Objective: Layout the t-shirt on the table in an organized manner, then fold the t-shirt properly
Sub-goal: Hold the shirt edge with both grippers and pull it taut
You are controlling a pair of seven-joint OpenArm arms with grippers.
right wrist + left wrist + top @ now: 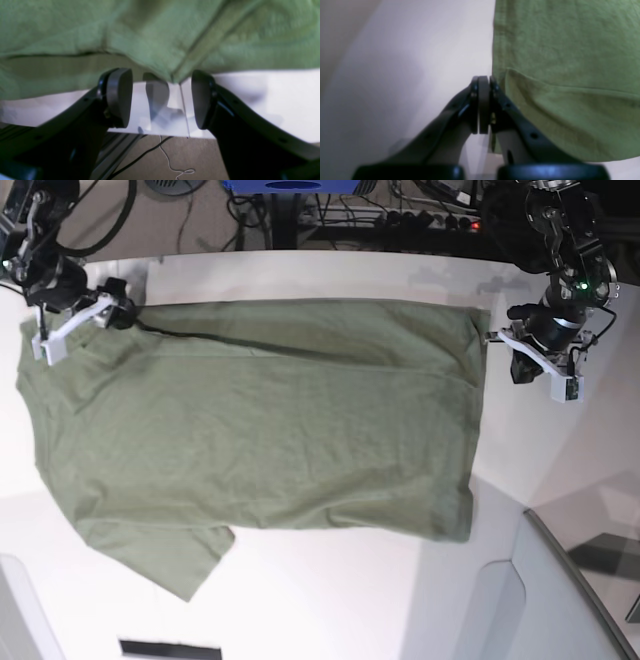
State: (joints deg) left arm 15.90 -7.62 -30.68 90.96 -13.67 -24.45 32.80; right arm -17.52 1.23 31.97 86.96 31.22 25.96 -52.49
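Note:
The olive-green t-shirt [270,420] lies spread across the white table [330,600], with one sleeve pointing to the front left. My left gripper [493,337] sits at the shirt's back right corner. In the left wrist view its pads are pressed together, so the left gripper [483,80] is shut, just beside the cloth's edge [565,62], and no cloth shows between the pads. My right gripper [127,315] is at the back left corner. In the right wrist view the right gripper [161,98] is open, and a pointed fold of the shirt [150,32] ends just beyond its gap.
A grey angled panel [570,580] stands at the front right. Cables and a power strip [430,220] run behind the table. The table's edge [162,133] lies close under my right gripper, with floor and loose wires [172,165] below.

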